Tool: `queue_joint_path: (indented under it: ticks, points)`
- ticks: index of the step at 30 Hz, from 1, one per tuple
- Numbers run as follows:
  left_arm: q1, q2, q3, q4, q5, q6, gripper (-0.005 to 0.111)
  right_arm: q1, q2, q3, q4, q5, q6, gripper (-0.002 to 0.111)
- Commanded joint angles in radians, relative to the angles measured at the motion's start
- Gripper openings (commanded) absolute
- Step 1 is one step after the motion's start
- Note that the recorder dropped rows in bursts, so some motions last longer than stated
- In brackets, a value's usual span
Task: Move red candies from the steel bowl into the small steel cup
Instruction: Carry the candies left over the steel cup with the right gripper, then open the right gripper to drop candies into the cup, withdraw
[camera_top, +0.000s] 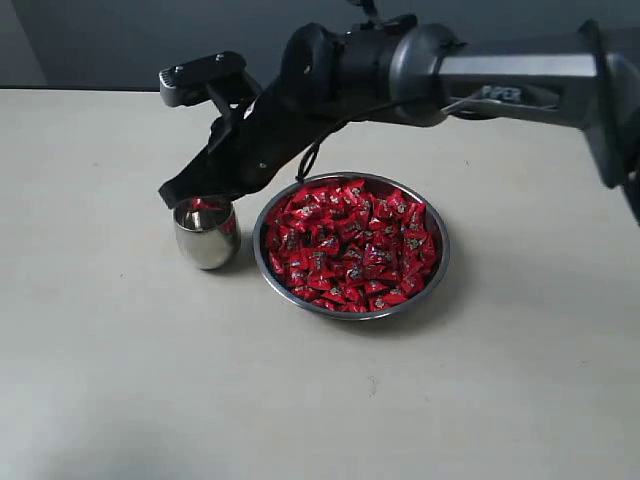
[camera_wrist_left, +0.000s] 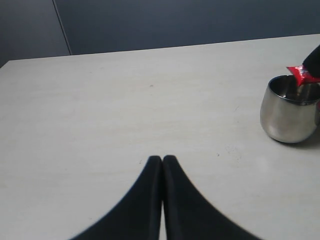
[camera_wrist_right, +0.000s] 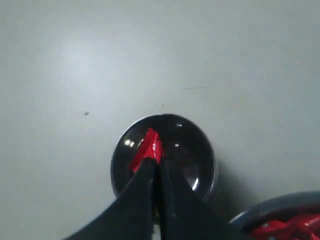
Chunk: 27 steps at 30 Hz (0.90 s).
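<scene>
Right gripper (camera_wrist_right: 155, 164): jaws clamped on one red candy (camera_wrist_right: 148, 145), held over the mouth of the cup (camera_top: 206, 233). The cup stands at 9 o'clock of the bowl (camera_top: 352, 316), just beside it. The bowl is heaped with candies (camera_top: 350, 245). Left gripper (camera_wrist_left: 162, 159): jaws together, empty, above the table (camera_wrist_left: 100, 100).

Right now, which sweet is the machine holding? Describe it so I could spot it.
Find the wide steel bowl heaped with red candies; just beside it stands a small steel cup. Over the cup's mouth, the right end effector pinches one red candy, the only one held aloft rather than lying in the pile.
</scene>
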Motion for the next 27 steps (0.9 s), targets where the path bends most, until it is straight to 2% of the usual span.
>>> queue_joint_path:
  ticks: [1, 5, 7, 12, 21, 27]
  points:
    - [-0.008, -0.005, -0.008, 0.002, -0.005, -0.002, 0.000, 0.000, 0.070, -0.082, -0.015, 0.025, -0.013, 0.006]
    - [-0.008, -0.005, -0.008, 0.002, -0.005, -0.002, 0.000, 0.000, 0.083, -0.099, -0.040, 0.030, -0.013, 0.034]
    - [-0.008, -0.005, -0.008, 0.002, -0.005, -0.002, 0.000, 0.000, 0.075, -0.101, -0.040, 0.032, -0.013, 0.041]
    - [-0.008, -0.005, -0.008, 0.002, -0.005, -0.002, 0.000, 0.000, 0.009, -0.101, -0.135, 0.084, 0.043, 0.040]
    - [-0.008, -0.005, -0.008, 0.002, -0.005, -0.002, 0.000, -0.045, -0.121, -0.094, -0.349, 0.303, 0.243, 0.040]
    - [-0.008, -0.005, -0.008, 0.002, -0.005, -0.002, 0.000, -0.104, -0.209, 0.053, -0.357, 0.274, 0.252, 0.041]
